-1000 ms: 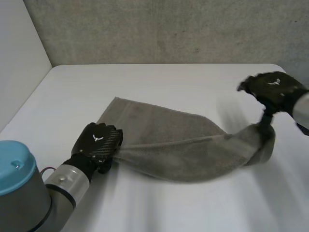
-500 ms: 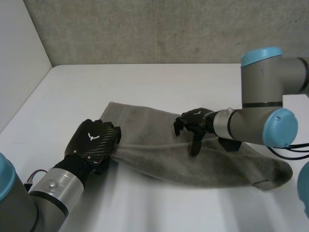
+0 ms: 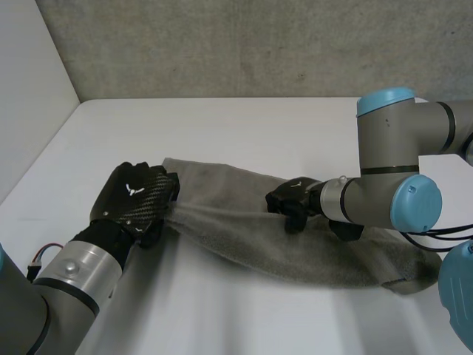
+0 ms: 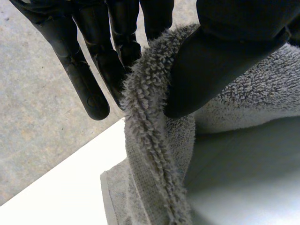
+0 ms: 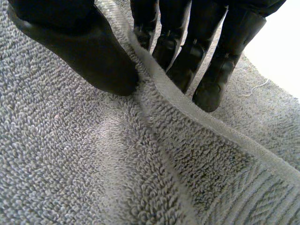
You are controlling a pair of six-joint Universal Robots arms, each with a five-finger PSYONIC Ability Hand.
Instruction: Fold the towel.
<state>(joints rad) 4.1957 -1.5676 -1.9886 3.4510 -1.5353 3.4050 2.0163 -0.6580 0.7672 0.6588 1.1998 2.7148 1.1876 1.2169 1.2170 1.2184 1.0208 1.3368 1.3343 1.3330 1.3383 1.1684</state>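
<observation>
A grey terry towel lies bunched in a long band across the white table. My left hand is at the towel's left end. In the left wrist view its thumb and fingers pinch a raised edge of the towel. My right hand sits on the towel's middle, its arm reaching in from the right. In the right wrist view its thumb and fingers squeeze a hemmed ridge of the towel between them.
A concrete wall runs along the table's far edge and a white panel stands at the left. My right arm's elbow hangs over the towel's right part. Bare table lies in front of the towel and behind it.
My right hand let go of the towel's lifted right end, swung left to the towel's middle and closed on a ridge there. The right end now lies flat. My left hand rose slightly.
</observation>
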